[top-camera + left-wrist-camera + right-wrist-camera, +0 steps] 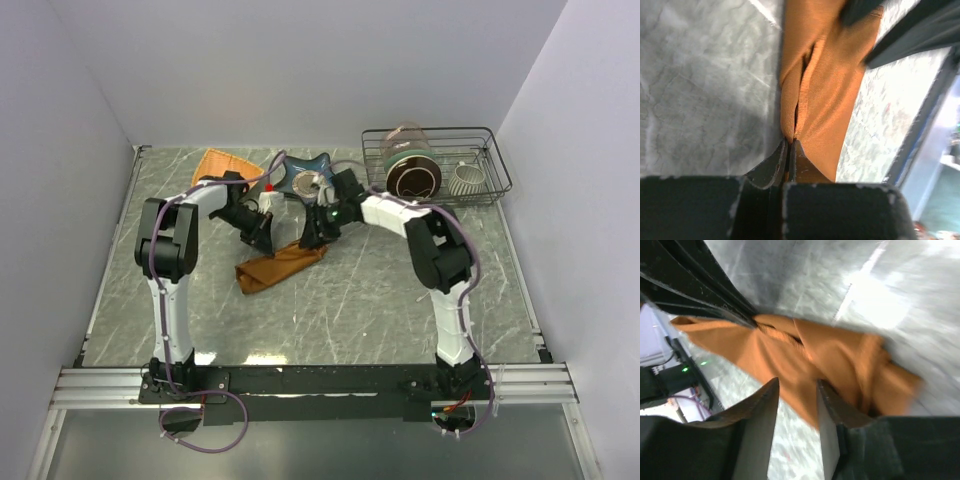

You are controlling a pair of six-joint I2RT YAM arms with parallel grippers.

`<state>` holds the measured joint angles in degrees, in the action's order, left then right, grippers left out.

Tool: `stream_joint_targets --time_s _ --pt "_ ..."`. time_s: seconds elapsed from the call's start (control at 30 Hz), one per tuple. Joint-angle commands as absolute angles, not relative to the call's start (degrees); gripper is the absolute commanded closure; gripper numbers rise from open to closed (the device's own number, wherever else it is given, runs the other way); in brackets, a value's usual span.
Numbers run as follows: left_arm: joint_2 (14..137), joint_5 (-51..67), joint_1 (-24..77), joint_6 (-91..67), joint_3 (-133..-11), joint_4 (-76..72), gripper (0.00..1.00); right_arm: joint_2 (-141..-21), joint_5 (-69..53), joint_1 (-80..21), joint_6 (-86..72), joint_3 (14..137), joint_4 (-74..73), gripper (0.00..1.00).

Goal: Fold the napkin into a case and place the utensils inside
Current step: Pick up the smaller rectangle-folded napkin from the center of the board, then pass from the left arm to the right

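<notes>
The rust-orange napkin (280, 265) lies on the marble table as a rumpled long strip with loose folds, not a neat case. My left gripper (791, 141) is shut on the napkin (820, 85), pinching a fold midway along its back edge. From the other side, my right gripper (797, 385) hangs open just over the napkin (805, 352), its fingers (769, 400) apart with cloth and table showing between them. In the top view both grippers, left (262, 236) and right (312, 236), are apart along the strip's back edge. The utensils (306, 184) show only as a small silver glint on a blue star-shaped dish (322, 163).
A lighter orange woven triangular plate (218, 163) lies at the back left. A wire rack (490, 165) at the back right holds plates standing on edge and a ribbed white cup. White walls close in the table on three sides.
</notes>
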<state>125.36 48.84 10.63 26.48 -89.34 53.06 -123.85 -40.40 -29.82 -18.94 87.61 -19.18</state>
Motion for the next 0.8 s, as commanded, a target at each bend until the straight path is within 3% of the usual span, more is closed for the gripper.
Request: stream_joint_targets --time_s 0.0,0.07,0.2,0.77 --pt "119.01 46.15 12.3 32.95 -88.42 50.1 0.99 -115.32 -46.13 -24.71 -12.5 90.68 -23.89 0.43" --pt "118.3 45.53 12.74 35.23 -88.07 49.92 0.99 -115.05 -46.41 -23.82 -5.59 93.41 -29.33 0.35" --pt "115.93 44.56 13.36 39.54 -86.66 48.52 0.99 -117.15 -44.83 -21.89 4.64 100.52 -36.64 0.27" --pt "105.12 42.19 18.63 59.4 -81.91 46.67 0.99 -122.43 -42.71 -28.3 25.57 111.79 -44.47 0.21"
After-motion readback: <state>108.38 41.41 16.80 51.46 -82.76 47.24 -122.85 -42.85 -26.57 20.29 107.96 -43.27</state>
